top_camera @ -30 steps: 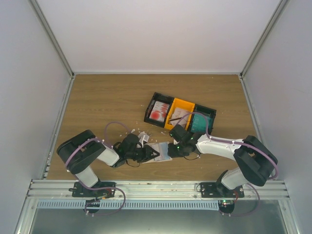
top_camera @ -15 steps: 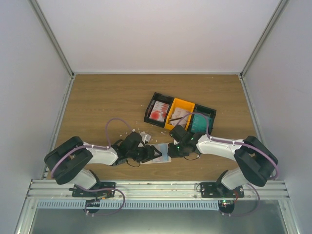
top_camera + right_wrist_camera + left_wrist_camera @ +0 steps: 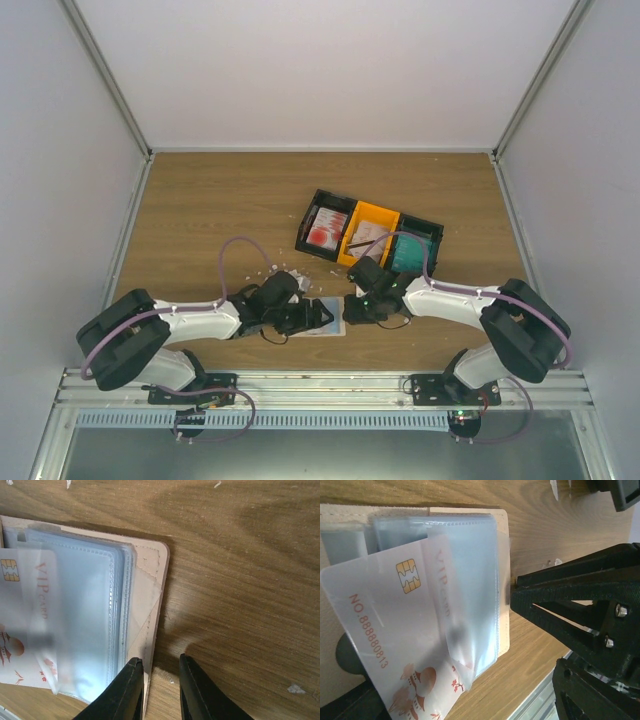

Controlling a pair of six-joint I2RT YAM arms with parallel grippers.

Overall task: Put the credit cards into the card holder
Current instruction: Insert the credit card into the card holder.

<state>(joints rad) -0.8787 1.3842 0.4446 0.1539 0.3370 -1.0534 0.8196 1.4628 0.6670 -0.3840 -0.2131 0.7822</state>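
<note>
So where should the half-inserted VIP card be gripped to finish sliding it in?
Probably grip the white card by its bare chip-and-number end, pinching its flat faces, from the side opposite the clear sleeve: that sleeve of the card holder covers the rest.

— What lies on the wooden table (image 3: 240,555)?
— A beige card holder (image 3: 150,580), spread flat, clear sleeves (image 3: 90,610) facing up. A white credit card (image 3: 20,595) with gold chip and red "VIP" lettering sits partly under one sleeve.
— And the right gripper (image 3: 159,665)?
— Fingers slightly apart at the holder's edge, one over the cover, one over bare wood
</note>
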